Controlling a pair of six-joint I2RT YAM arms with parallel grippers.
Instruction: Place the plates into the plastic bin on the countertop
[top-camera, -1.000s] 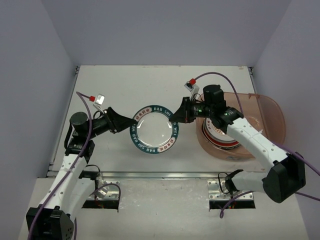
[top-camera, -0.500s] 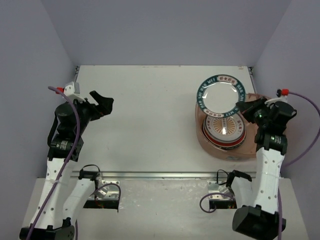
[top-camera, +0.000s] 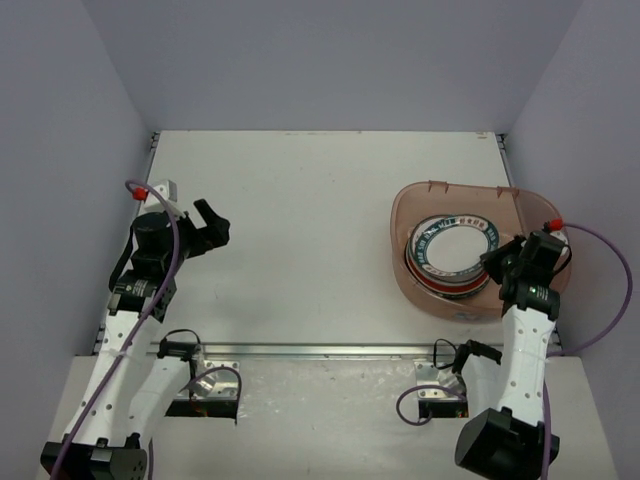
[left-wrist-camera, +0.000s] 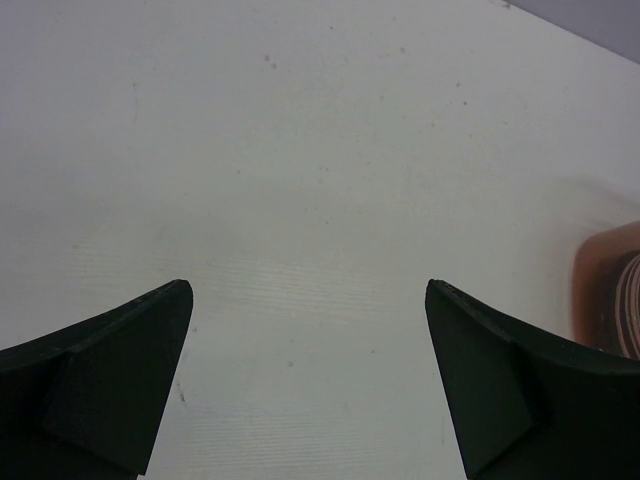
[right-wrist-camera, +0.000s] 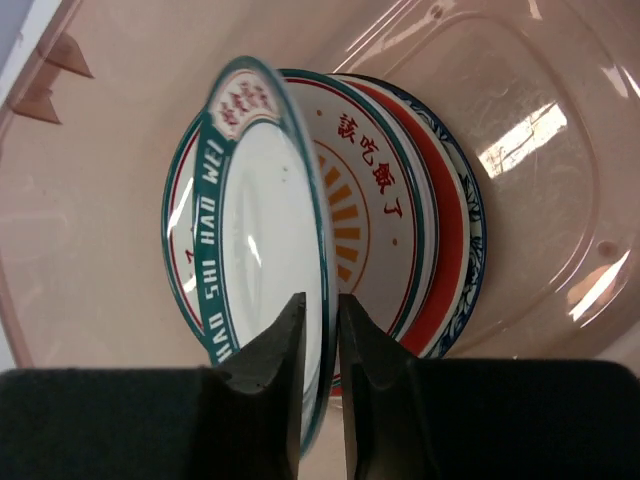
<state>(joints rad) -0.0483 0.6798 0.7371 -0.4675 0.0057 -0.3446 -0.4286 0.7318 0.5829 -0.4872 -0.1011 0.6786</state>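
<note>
The plastic bin (top-camera: 440, 186) stands at the right of the countertop (top-camera: 300, 200) with a stack of plates inside. A teal-rimmed white plate (right-wrist-camera: 260, 210) lies tilted on top of that stack. My right gripper (right-wrist-camera: 322, 300) reaches into the bin from the near right, its jaws closed on this plate's near rim (top-camera: 455, 245). Below it I see an orange-centred plate (right-wrist-camera: 370, 200), a red one (right-wrist-camera: 450, 240) and a blue-patterned one (right-wrist-camera: 475, 200). My left gripper (left-wrist-camera: 308, 290) hangs open and empty over bare countertop at the left (top-camera: 212, 222).
The bin's pinkish wall (right-wrist-camera: 520, 90) surrounds the stack with a wide gap on its right, and its edge shows at the right of the left wrist view (left-wrist-camera: 600, 290). A metal front edge (top-camera: 320, 349) runs along the near side. Grey walls enclose the countertop.
The left gripper let go of the teal-rimmed plate, opened wide and drew back left. The right arm carried the plate from the centre to the bin and lowered it onto the stack.
</note>
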